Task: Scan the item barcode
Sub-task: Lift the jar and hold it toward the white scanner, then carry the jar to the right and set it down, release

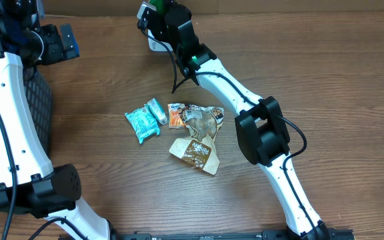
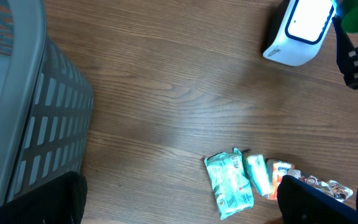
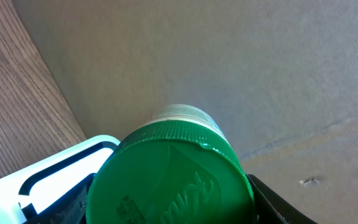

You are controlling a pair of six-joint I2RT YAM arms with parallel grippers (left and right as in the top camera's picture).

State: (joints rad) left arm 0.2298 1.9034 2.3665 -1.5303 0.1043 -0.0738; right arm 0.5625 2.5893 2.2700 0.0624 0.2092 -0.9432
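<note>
Brown wood-grain table (image 1: 112, 80), grey slatted plastic basket (image 2: 36, 124) at its left side. Left gripper (image 2: 182, 200) spread wide, empty, above bare wood. Right gripper (image 3: 173, 202) clamped on green ribbed-lid bottle (image 3: 169, 177) at far edge, just beside white plastic barcode scanner (image 2: 297, 31). Small snack packets (image 1: 195, 137) heaped mid-table.

The wooden table (image 1: 99, 87) is carrying a teal packet (image 1: 142, 125) lying beside a smaller pale-green packet (image 1: 157, 111), an orange packet (image 1: 177, 116), a crinkled clear wrapper (image 1: 204, 120) and a brown pouch (image 1: 197, 152) near its middle, a white scanner (image 2: 297, 31) toward the far edge, and a grey slatted basket (image 2: 36, 118) at the left.
</note>
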